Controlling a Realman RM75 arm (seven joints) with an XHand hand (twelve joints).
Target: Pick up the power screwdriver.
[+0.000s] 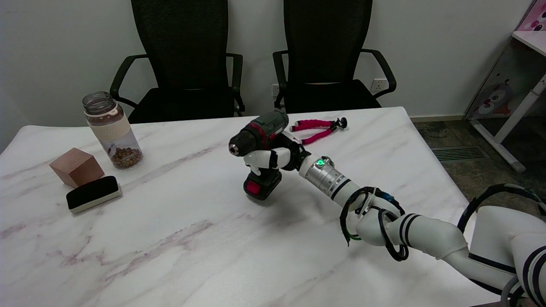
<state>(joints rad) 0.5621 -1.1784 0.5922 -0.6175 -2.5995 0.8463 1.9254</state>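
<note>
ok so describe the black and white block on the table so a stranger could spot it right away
Start at the marble table's left side, where a clear jar stands. In front of it, beside a brown cube, lies the eraser block: flat, black on top, white underneath.

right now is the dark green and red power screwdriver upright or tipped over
Upright: the dark green and red power screwdriver stands battery base down, chuck pointing left, with the right hand gripping its handle.

Upright dark-green power screwdriver (260,138), mid-table

Two black mesh office chairs (183,59) (328,55) stand against a plain white wall (51,42); a white desk (527,68) stands on dark floor (452,136) at right.
</note>
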